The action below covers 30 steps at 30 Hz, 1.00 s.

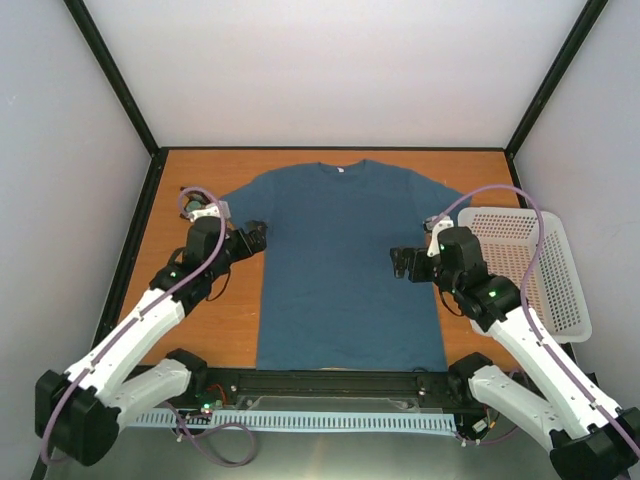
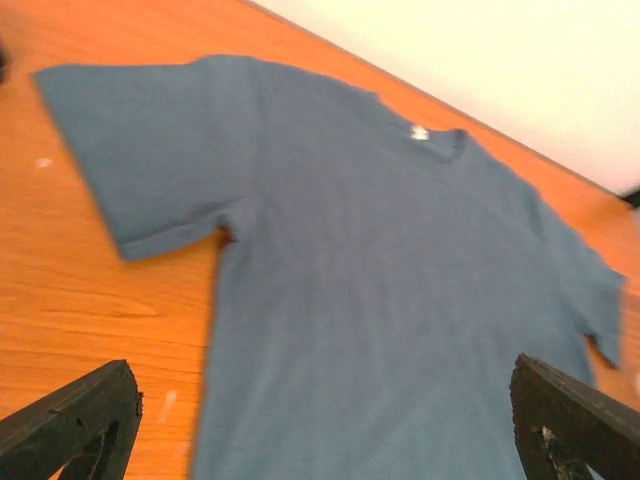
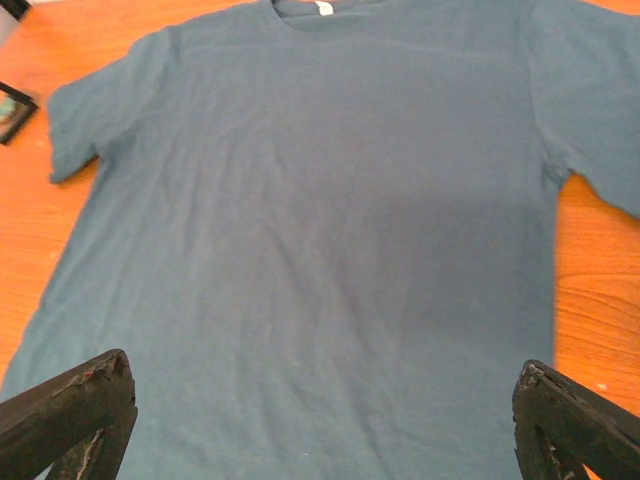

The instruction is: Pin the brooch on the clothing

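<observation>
The dark teal T-shirt [image 1: 345, 260] lies flat on the wooden table with its neck at the far side; it also shows in the left wrist view [image 2: 380, 260] and the right wrist view [image 3: 330, 220]. My left gripper [image 1: 257, 237] is open and empty, hovering over the shirt's left edge by the sleeve [image 2: 320, 445]. My right gripper [image 1: 403, 262] is open and empty over the shirt's right side [image 3: 320, 440]. A small black frame-like holder [image 3: 12, 110] lies beyond the shirt's left sleeve, with a pale greenish patch inside it. I cannot tell whether that patch is the brooch.
A white mesh basket [image 1: 550, 290] stands at the table's right edge, beside my right arm. Bare wood [image 1: 195, 340] lies left of the shirt. Black frame posts and white walls close in the sides and back.
</observation>
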Each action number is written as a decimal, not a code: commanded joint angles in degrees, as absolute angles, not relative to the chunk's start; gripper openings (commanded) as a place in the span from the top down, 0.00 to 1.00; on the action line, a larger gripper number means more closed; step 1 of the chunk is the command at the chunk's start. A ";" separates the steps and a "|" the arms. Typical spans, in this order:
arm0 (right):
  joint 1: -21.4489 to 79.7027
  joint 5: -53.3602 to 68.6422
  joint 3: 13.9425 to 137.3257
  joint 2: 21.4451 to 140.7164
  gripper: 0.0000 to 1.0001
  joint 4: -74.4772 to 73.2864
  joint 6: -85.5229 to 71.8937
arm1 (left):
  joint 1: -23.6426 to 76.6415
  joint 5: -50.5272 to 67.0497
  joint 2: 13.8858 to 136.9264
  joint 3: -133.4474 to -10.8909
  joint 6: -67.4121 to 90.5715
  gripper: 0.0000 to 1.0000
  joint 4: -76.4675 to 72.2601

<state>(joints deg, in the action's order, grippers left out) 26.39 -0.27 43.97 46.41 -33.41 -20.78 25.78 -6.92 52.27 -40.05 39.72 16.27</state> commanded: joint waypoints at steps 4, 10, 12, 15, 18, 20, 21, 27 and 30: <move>26.63 -3.12 44.77 48.84 0.00 -34.01 -18.49 | 8.08 3.82 64.39 -52.12 45.76 0.00 30.27; 26.58 -4.75 51.85 53.03 0.00 -42.68 -15.52 | -3.72 8.60 70.61 -58.18 40.07 0.00 36.88; 26.61 -4.36 55.14 54.69 0.00 -45.62 -14.08 | -6.77 11.76 72.58 -59.42 34.56 0.02 36.12; 26.56 -4.26 57.41 55.49 0.00 -46.73 -10.46 | -10.95 14.02 76.42 -61.52 26.10 0.06 34.90; 26.58 -7.27 57.71 54.39 0.00 -46.03 -7.21 | -12.98 15.77 79.73 -61.50 11.87 0.07 29.67; 26.61 -8.17 57.21 53.33 0.00 -44.76 -5.54 | -13.32 14.05 81.87 -63.64 3.17 0.09 27.88; 26.55 -8.00 56.87 52.94 0.00 -44.06 -4.68 | -13.37 13.54 83.04 -63.94 -0.65 0.10 26.11; 26.58 -8.30 58.07 52.94 0.00 -46.69 -2.25 | -21.26 23.64 93.75 -68.56 -10.45 0.17 19.64; 26.60 -10.27 58.39 52.02 0.00 -48.12 -1.74 | -21.53 25.70 99.46 -72.89 -12.25 0.27 18.82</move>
<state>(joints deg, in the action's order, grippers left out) 26.39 -7.40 56.80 53.32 -45.52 -4.19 -19.42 19.40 93.84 -67.26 -4.21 23.44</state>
